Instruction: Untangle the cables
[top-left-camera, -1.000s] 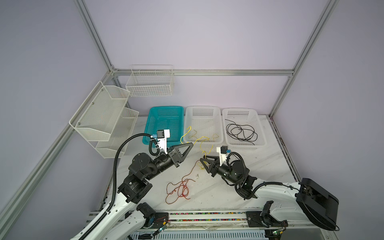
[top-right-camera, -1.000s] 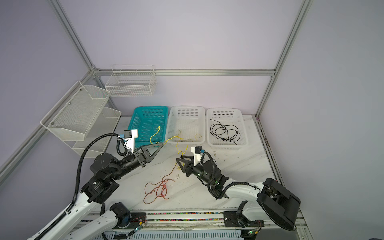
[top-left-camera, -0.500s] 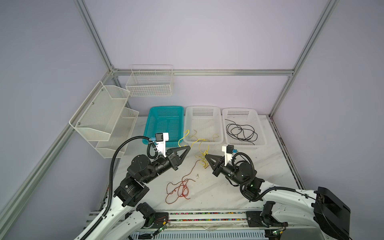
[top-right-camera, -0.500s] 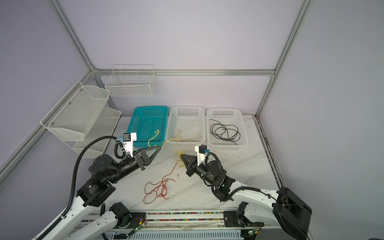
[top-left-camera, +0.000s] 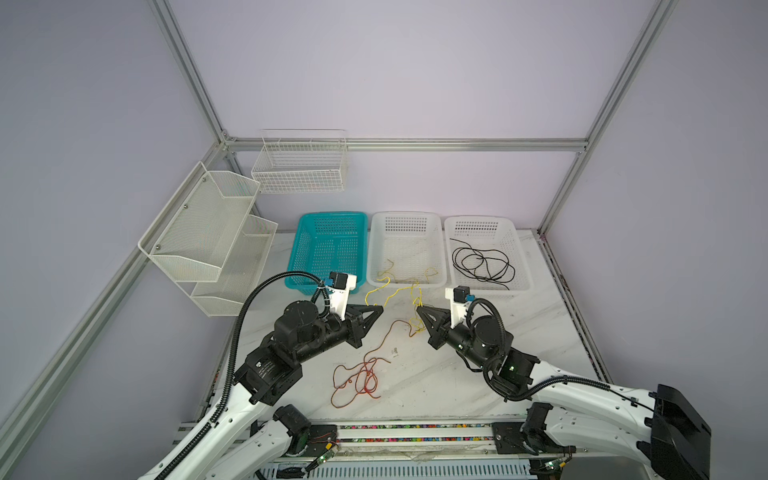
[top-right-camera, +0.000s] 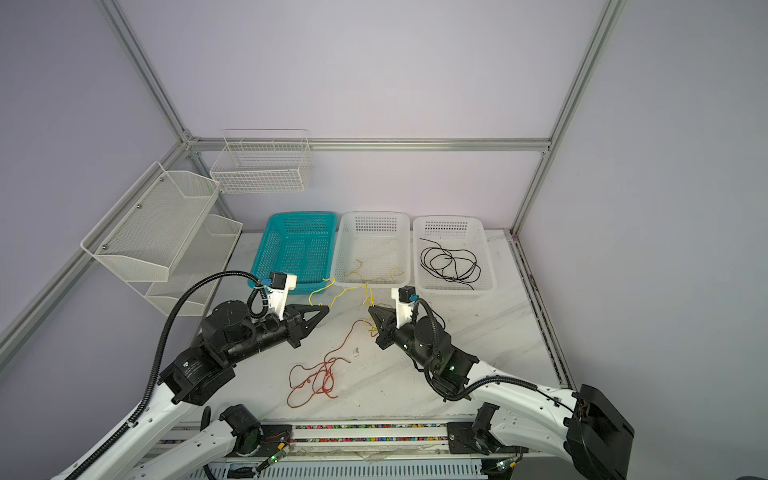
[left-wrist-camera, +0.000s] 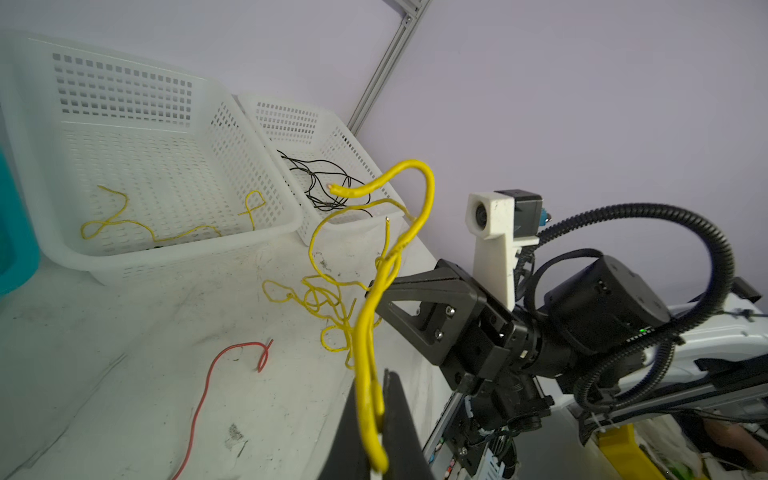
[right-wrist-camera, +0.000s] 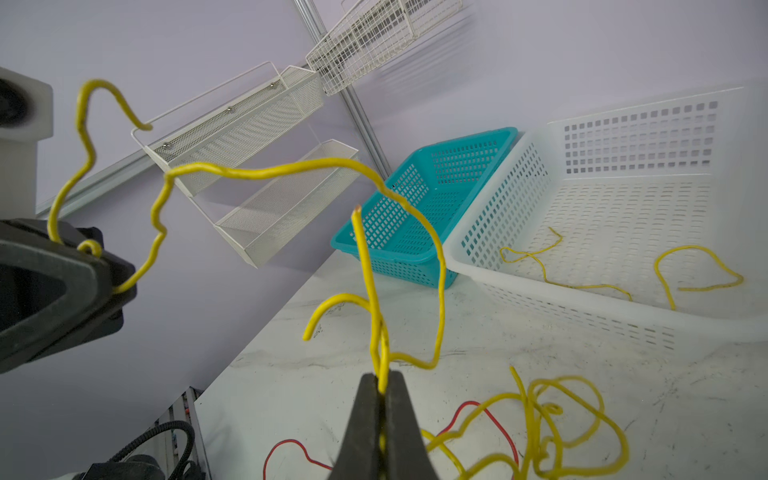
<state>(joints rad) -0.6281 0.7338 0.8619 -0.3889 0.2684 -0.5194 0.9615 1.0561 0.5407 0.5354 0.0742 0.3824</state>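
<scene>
The white marbled tabletop (top-left-camera: 478, 374) carries a teal perforated plastic basket (top-left-camera: 332, 216), a middle white perforated plastic basket (top-left-camera: 405, 216) holding a loose yellow wire (right-wrist-camera: 692, 248), and a right white perforated plastic basket (top-left-camera: 480, 219) containing the coiled thin black cable (top-left-camera: 482, 266). In front of them the left gripper (top-left-camera: 380, 308) stays clamped on a raised yellow strand (left-wrist-camera: 362, 332). The right gripper (top-left-camera: 417, 307), open a second ago, has drawn back a little and pinched shut on a neighbouring yellow strand (right-wrist-camera: 364, 266), so the arms now look set to pull the yellow tangle apart. The red-orange wire (top-left-camera: 365, 376) lies loose nearer the robot. Whether the pinched strands are one cable or two cannot be made out.
</scene>
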